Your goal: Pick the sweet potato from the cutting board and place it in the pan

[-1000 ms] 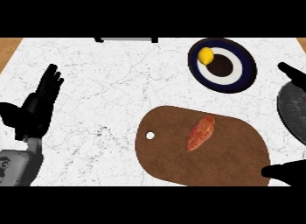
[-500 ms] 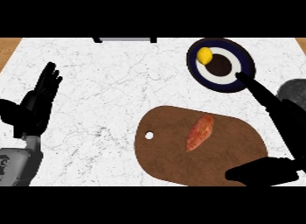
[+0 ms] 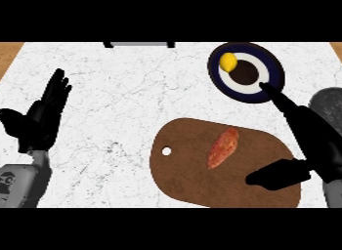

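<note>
Nearest, the right robot hand (image 3: 311,146) is hanging over the right side of the cutting board (image 3: 203,185), fingers straight and reaching far toward the plate, thumb spread out low over the board; it is holding nothing. The sweet potato (image 3: 224,147) is lying on the board's middle, just left of that hand, slanting from near-left to far-right and apart from the fingers. To grasp it well, the hand is needing to shift left and lower over the potato's middle, fingers on one long side, thumb on the other, closing across the narrow width. At the near left, the left robot hand (image 3: 38,119) is resting open, fingers up, above the worktop (image 3: 131,97). The pan (image 3: 338,108) is showing at the right edge, partly hidden behind the right arm. Farther off, a dark-rimmed plate (image 3: 246,72) is carrying a yellow item (image 3: 228,61)
</note>
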Controlling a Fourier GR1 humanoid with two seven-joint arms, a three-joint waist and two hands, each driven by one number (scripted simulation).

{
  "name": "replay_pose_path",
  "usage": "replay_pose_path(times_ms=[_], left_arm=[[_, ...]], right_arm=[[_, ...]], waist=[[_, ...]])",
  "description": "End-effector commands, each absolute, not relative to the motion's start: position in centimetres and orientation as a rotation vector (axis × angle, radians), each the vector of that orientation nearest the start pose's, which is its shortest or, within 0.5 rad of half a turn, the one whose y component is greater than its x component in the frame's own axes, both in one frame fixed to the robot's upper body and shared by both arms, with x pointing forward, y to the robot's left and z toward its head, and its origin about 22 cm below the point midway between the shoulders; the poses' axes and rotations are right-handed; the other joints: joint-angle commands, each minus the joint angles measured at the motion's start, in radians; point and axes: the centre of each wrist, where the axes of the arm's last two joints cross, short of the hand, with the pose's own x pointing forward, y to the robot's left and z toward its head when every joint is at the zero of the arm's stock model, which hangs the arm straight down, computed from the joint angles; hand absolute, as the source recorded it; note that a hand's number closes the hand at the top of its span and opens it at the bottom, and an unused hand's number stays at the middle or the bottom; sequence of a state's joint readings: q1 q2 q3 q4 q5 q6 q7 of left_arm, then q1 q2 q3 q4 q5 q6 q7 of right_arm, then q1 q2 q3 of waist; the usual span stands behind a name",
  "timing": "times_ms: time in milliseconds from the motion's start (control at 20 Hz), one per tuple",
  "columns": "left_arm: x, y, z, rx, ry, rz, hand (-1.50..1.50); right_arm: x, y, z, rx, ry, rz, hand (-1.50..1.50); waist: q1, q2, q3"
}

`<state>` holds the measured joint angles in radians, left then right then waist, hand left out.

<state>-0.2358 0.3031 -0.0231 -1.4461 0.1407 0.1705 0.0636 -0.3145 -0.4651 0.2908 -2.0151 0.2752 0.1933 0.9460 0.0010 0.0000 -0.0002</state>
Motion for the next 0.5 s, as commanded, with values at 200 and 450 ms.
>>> replay_pose_path(times_ms=[200,450], left_arm=[[29.7,26.9,4.1,0.191,-1.611,-0.036,0.0],[29.9,28.5,3.9,0.207,-1.618,-0.06,0.0]], right_arm=[[26.8,-20.2,14.3,-0.5,-1.167,0.868,-1.5],[26.0,-18.0,14.1,-0.493,-1.145,0.947,-1.5]], waist=[[0.002,0.001,0.0],[-0.001,0.0,0.0]])
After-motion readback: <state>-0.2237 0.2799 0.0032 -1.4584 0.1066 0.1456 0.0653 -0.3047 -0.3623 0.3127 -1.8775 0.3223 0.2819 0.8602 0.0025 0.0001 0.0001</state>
